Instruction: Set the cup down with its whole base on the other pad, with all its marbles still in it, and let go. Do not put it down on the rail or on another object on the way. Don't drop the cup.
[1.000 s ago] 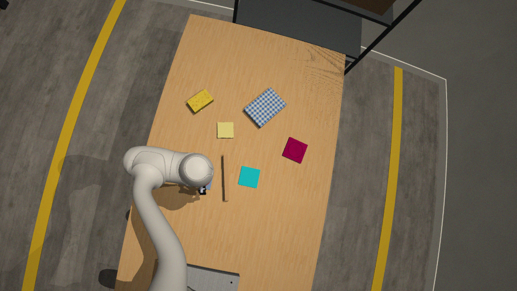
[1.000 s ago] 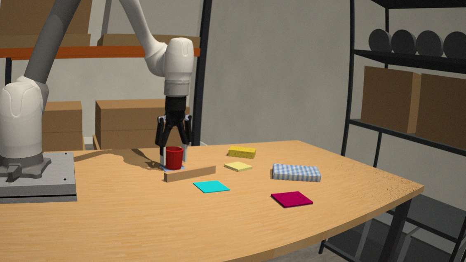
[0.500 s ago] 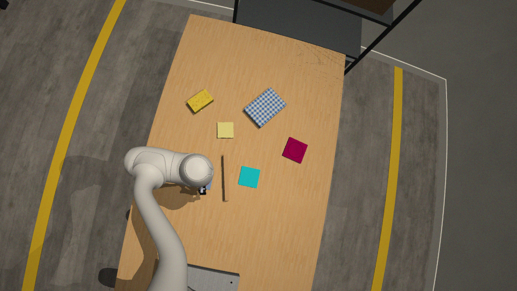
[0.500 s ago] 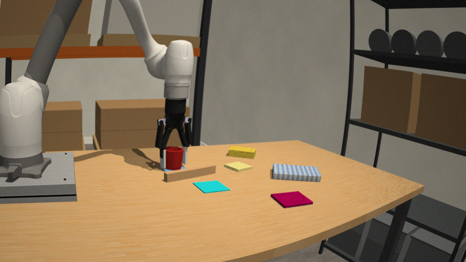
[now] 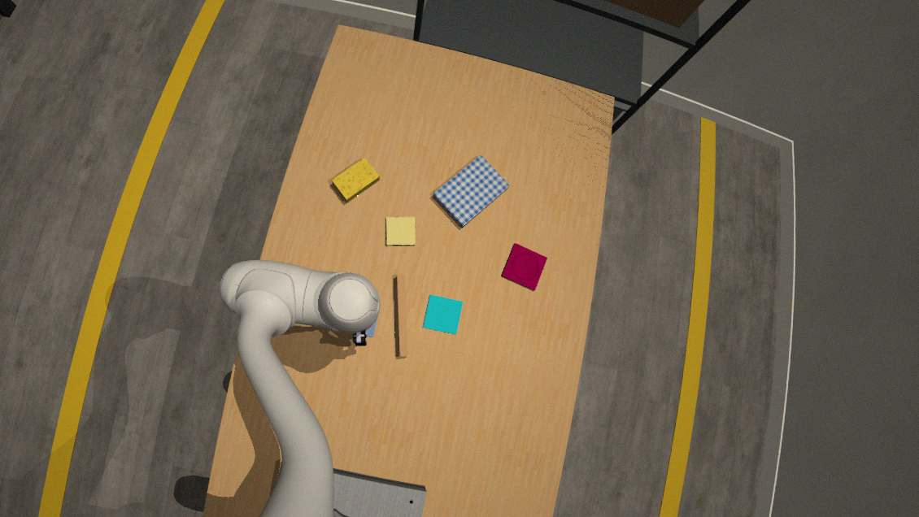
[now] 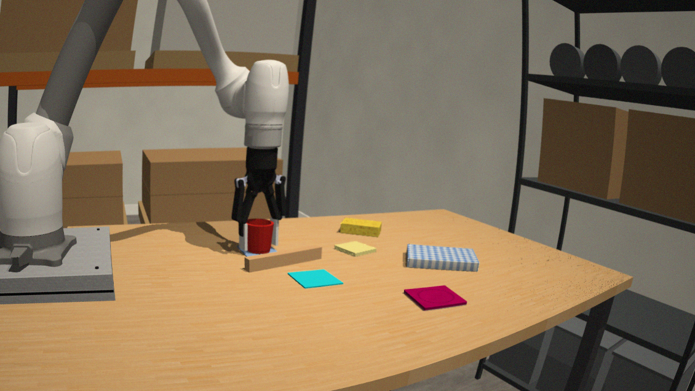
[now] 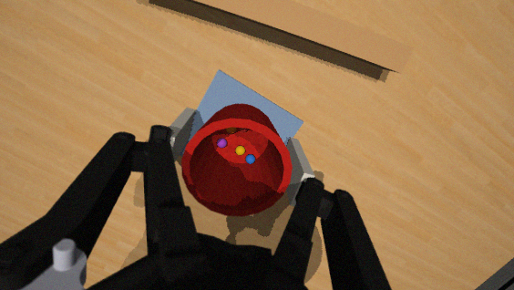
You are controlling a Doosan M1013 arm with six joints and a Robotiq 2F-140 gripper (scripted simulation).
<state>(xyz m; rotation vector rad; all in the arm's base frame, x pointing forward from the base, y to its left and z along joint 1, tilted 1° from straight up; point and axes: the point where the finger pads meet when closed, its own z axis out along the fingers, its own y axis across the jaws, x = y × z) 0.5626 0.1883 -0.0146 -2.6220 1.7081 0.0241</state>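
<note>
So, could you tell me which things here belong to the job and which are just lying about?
Job: red cup, its marbles, light blue pad, wooden rail, cyan pad, open gripper.
Lying about: yellow sponge, pale yellow square, blue checked block, magenta square.

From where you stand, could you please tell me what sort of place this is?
Probably a warehouse or stockroom: cardboard boxes on metal shelving, and yellow floor lines around the robot's wooden table.

Upright red cup (image 7: 237,160) with marbles (image 7: 240,150) on blue pad (image 7: 228,93)
</note>
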